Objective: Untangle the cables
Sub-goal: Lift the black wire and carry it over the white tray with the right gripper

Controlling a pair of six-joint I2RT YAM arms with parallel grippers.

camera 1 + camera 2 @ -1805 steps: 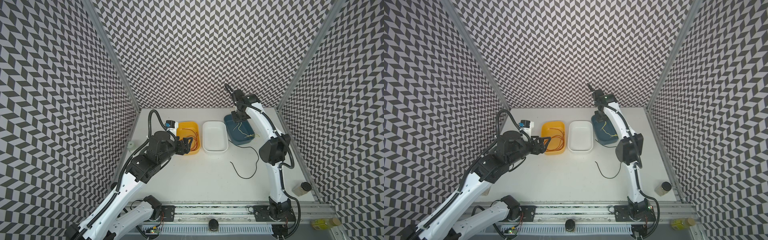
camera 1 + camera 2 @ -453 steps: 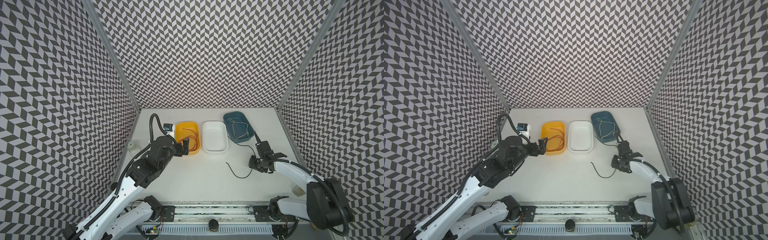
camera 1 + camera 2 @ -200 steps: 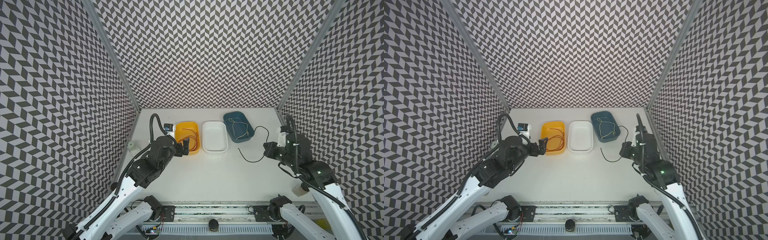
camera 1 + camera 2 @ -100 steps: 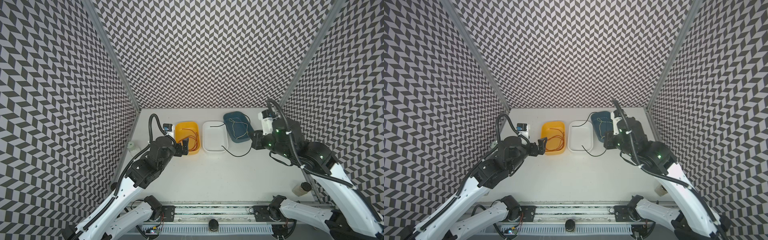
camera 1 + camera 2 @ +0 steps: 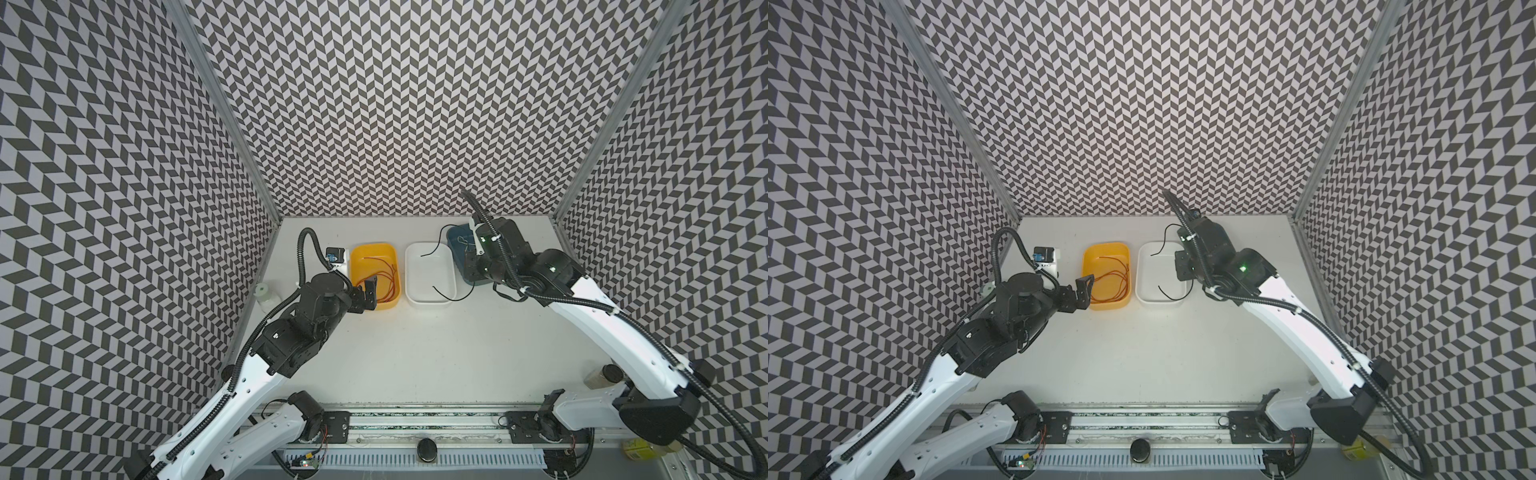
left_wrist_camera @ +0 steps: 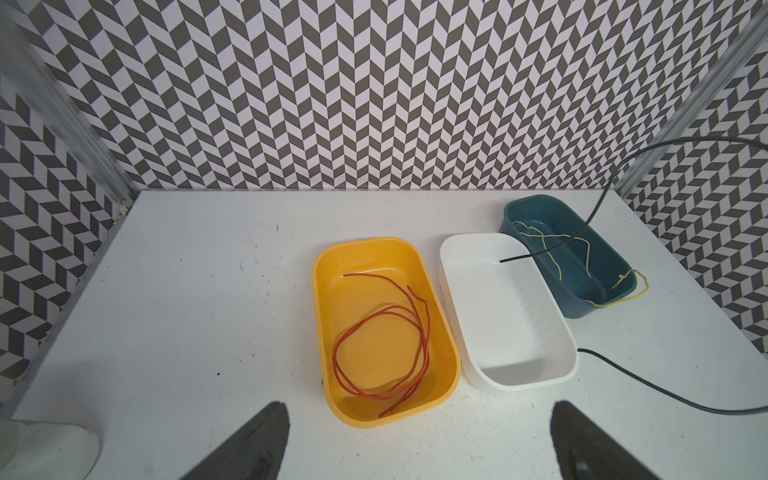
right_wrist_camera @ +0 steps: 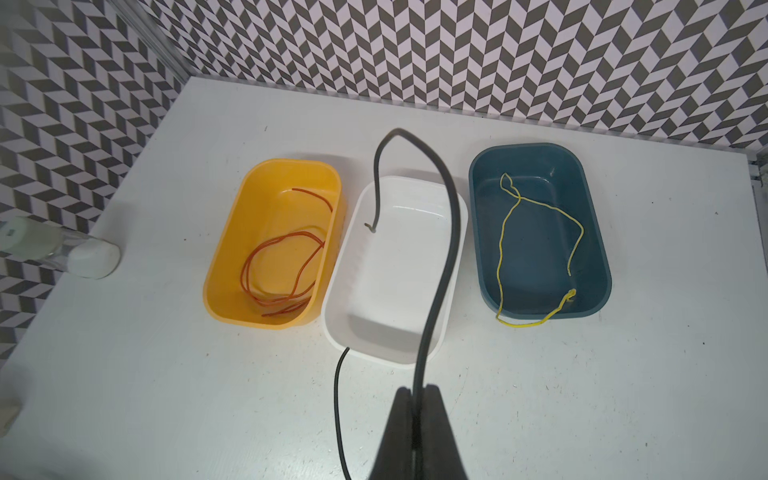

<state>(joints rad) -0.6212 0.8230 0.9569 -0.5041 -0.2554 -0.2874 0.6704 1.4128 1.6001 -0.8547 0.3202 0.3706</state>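
- Pinching the black cable (image 7: 453,241) partway along, the right jaws are pressed together on it. They hold it up off the worktop (image 7: 540,395), at about 3 o'clock from the white tray (image 7: 390,291) in both top views.
- One free end arches over and dangles above the tray's 12 o'clock half. The other tail comes in past its 5 o'clock corner, its end over the 6 o'clock half.
- Left jaws stand wide apart and empty, at roughly 7 o'clock from the yellow tray (image 6: 374,257), where the red cable (image 6: 370,276) lies coiled.
- At 3 o'clock of the white tray, the blue tray (image 7: 536,249) holds the pale yellow cable (image 7: 500,270), with one loop spilling over its 6 o'clock rim.
- Step in hand, as I judge it: delivering the last loose cable to the white tray.
- Next move probably calls for shifting toward 9 o'clock until the right jaws sit over the tray's middle. They would then lower so both tails gather inside, and part.
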